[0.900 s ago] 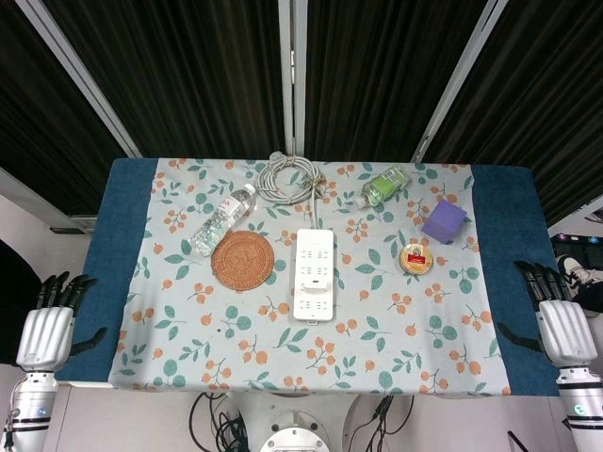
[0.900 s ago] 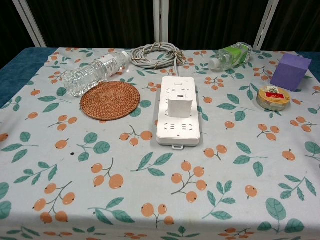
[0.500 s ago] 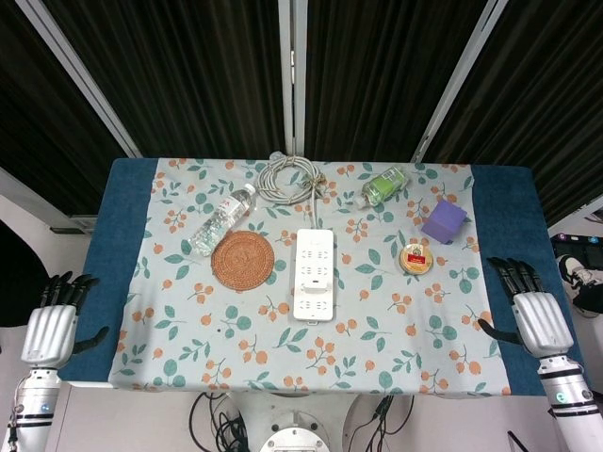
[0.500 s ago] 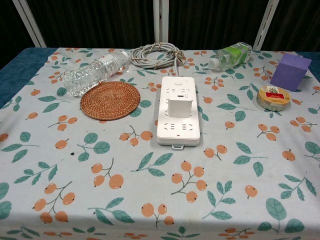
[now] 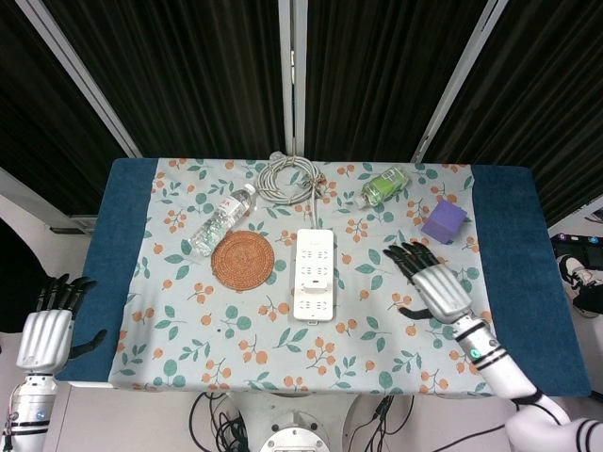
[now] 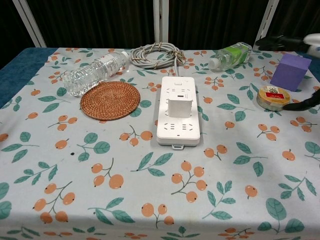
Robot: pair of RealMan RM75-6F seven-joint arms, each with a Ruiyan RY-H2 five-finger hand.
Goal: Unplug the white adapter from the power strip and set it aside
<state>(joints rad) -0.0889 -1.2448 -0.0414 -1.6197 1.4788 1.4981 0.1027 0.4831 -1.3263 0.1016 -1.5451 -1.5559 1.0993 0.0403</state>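
Lab-like test booth, black curtains (image 5: pixel 198 75), metal frame poles (image 5: pixel 292 75), cloth-covered table (image 5: pixel 122 245)

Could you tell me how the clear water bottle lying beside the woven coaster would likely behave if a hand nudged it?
The clear water bottle lies on its side, so it would probably roll. It looks like thin plastic, likely light and easily dented.

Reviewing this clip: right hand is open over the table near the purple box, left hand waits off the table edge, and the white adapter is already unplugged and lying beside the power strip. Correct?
Not quite. The chest view shows the white adapter plugged into the power strip, standing upright on it. The rest holds: the right hand is open near the purple box, and the left hand waits off the table edge.
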